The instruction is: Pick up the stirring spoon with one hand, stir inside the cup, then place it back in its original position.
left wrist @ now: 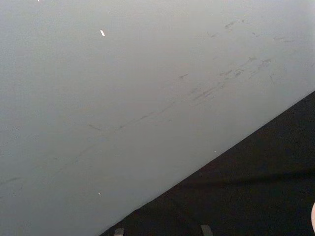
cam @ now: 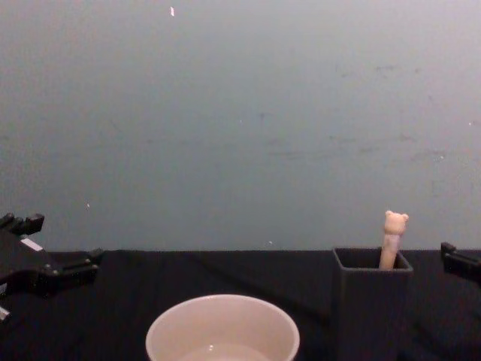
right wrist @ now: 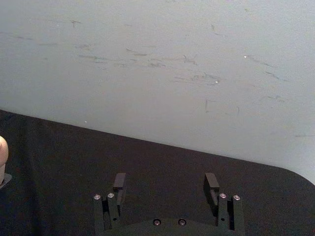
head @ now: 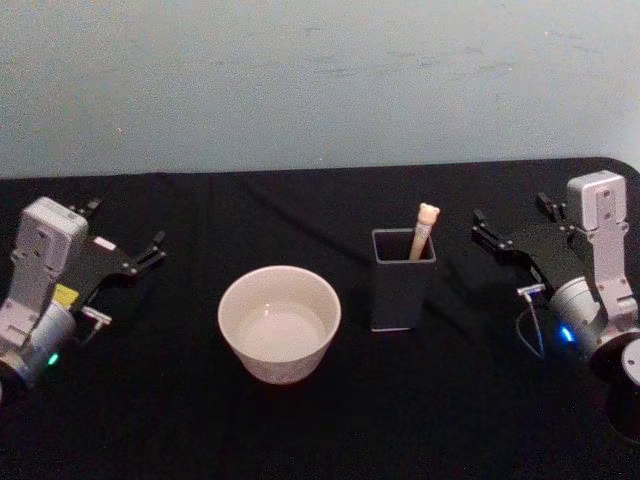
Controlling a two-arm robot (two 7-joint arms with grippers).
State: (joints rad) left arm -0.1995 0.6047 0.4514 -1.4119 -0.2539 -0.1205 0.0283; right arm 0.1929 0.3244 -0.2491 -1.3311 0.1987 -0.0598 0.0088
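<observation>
The stirring spoon (head: 424, 230) stands in the dark grey square holder (head: 400, 300), right of centre, with its beige handle and bear head (cam: 394, 224) sticking out and its bowl hidden inside. The holder (cam: 372, 308) stands just right of the cream cup (head: 275, 365), whose rim (cam: 222, 299) shows low in the chest view. My left gripper (head: 125, 228) rests open at the table's left side, well away from the cup. My right gripper (head: 512, 215) is open to the right of the holder, with nothing between its fingers (right wrist: 119, 182).
A black cloth (head: 330, 430) covers the table and a plain pale wall (head: 320, 80) stands behind it. Bare cloth lies between each gripper and the two vessels, and in front of them.
</observation>
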